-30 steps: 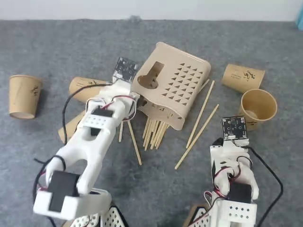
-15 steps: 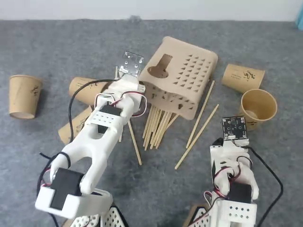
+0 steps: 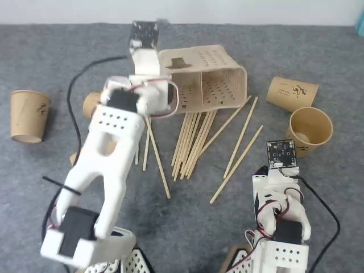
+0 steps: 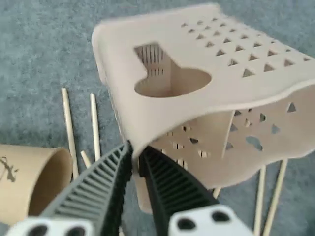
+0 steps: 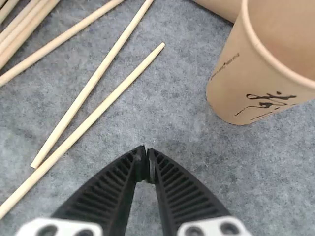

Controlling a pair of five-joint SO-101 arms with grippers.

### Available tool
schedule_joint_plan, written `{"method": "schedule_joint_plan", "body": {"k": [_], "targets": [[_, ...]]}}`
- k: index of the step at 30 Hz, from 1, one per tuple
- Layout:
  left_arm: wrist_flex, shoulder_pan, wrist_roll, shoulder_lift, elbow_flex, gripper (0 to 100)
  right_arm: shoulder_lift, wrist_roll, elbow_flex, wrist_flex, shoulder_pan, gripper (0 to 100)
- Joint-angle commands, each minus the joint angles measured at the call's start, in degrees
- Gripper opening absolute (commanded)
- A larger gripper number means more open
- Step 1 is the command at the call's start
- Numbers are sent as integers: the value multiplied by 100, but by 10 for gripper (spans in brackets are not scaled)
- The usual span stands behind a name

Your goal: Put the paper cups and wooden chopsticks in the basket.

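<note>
While the left gripper (image 4: 135, 153) pinched the rim of the basket (image 4: 206, 105), that basket lay tipped, mouth facing the robot; wooden chopsticks (image 3: 190, 139) fanned lengthwise from the mouth toward the right gripper (image 5: 146, 156), pressed together beside an upright paper cup (image 5: 268, 64); the high view gave the fan, the left wrist view the pinch.

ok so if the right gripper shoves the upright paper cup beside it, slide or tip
Probably tips: the paper cup stands upright on a narrower base, and the grey mat likely grips. It looks empty, so light. Tipped, it may roll in an arc.
</note>
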Motion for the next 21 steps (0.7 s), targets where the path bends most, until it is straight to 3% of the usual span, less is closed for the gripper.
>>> {"method": "schedule_joint_plan", "body": {"k": [1, 16, 21], "targets": [[1029, -18, 237, 334, -1490, 9, -110, 62, 88, -145, 92, 9], [4088, -290, 202, 2901, -6466, 13, -110, 62, 88, -145, 92, 9], [4062, -387, -352, 3015, -6167, 13, -110, 167, 88, -145, 92, 9]]}}
